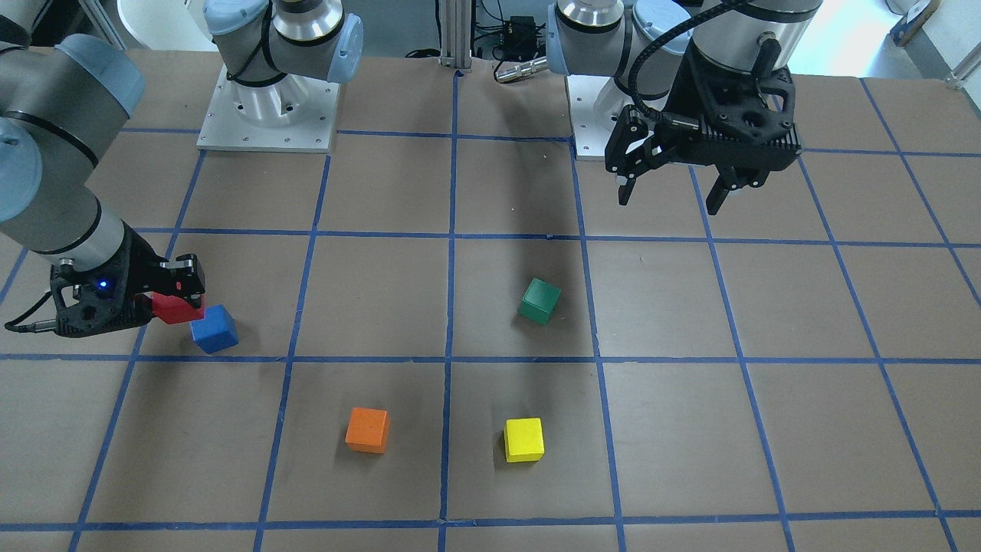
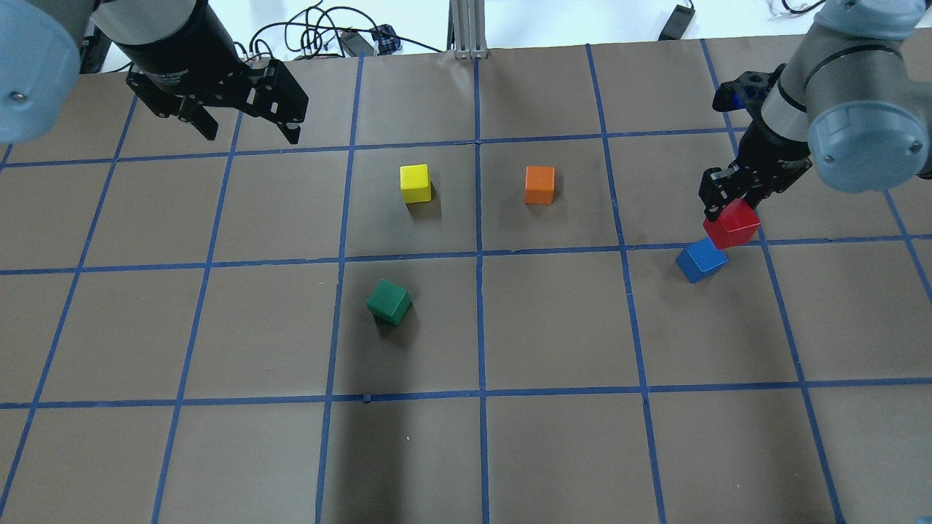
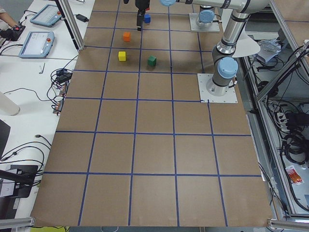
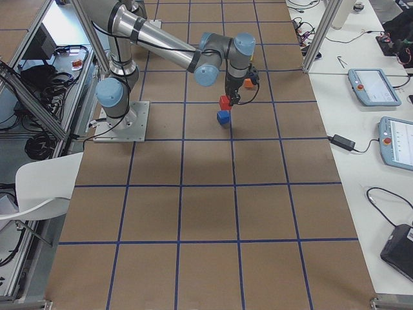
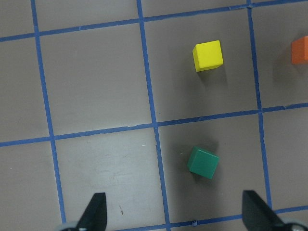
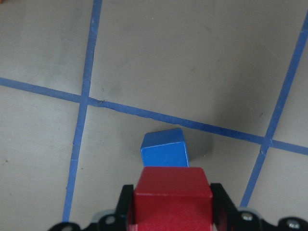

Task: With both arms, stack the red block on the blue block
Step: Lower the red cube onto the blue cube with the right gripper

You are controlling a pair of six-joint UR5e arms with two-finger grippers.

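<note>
Block in my grip: the red block (image 2: 732, 227), pinched between the 2 fingers of my right tool (image 2: 729, 206), which is closed snugly on its sides and holds it lifted clear of the bench (image 2: 553, 451). It hangs close over the blue block (image 2: 700, 262), offset toward one edge rather than centred; whether the 2 blocks touch I cannot tell. The blue block rests on the bench, turned askew to the tape grid, just beside a blue tape line. Well apart, near the middle, lie a green block (image 2: 389, 302), a yellow block (image 2: 415, 182) and an orange block (image 2: 539, 184). My left tool (image 2: 253, 136) hovers high with its fingers spread wide, holding nothing.
</note>
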